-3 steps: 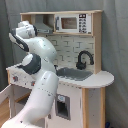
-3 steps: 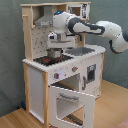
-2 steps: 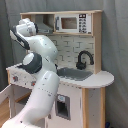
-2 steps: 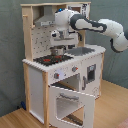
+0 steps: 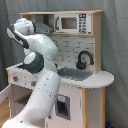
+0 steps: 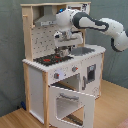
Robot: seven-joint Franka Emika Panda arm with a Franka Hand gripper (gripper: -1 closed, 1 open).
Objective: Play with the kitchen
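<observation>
- One large toy kitchen [image 6: 60,70] of white panels and light wood fills both exterior views; it stands on a wooden floor [image 6: 112,107] before a grey backdrop
- In the second exterior view the oven door [image 6: 72,105] hangs open, swung sideways and outward below the control knobs [image 6: 74,69]; its window frame shows the dark oven space behind
- The black-and-red stovetop [image 6: 50,58] lies on the counter [image 6: 97,49] toward the second exterior view's left, under the grey range hood [image 6: 46,21]
- The white arm [image 6: 100,26] reaches in from the second exterior view's right, bends in front of the hood and points down; the hand [image 6: 63,48] hangs just above the counter, at the stovetop's right edge, beside the sink
- The hand is clenched, against the white backsplash
- In the first exterior view the arm [image 5: 40,75] fills the foreground and hides the stove side of the kitchen [image 5: 75,75]; the hand is out of sight there
- The grey sink [image 5: 75,74] sits in the counter with the black faucet [image 5: 83,59] curving over it, in front of a white tiled back wall; a toy microwave [image 5: 69,23] sits on the top shelf above
</observation>
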